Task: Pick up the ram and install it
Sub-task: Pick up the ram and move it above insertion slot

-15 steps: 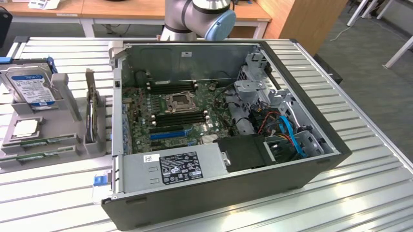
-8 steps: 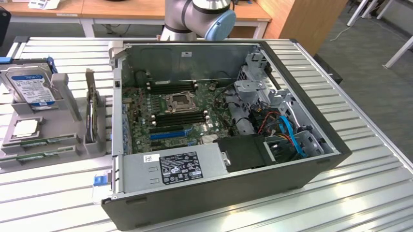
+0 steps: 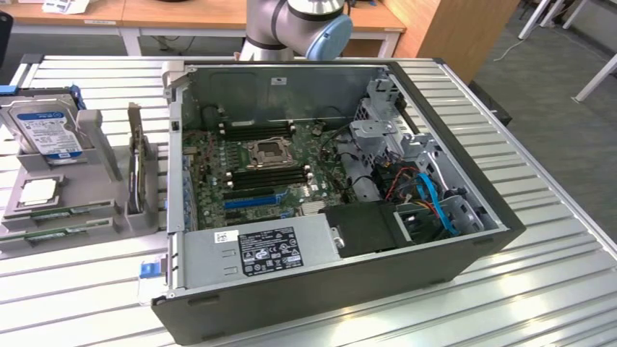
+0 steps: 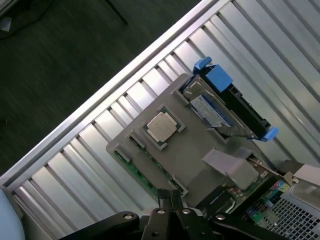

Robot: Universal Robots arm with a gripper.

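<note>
Hovering over a gray parts holder [image 4: 200, 155], the robot's pincer [image 4: 170, 200] has its black fingertips pressed together with nothing between them, well away from the ram [image 4: 142, 175]. That green stick sits in a slot along the holder's edge, near the square silver processor [image 4: 161, 126]. A hard drive [image 4: 212, 112] with a blue-white label stands in the same holder. From across the room, the holder rests on the slatted metal table [image 3: 540, 289], at the exterior view's left of the open computer case [image 3: 386, 275].
</note>
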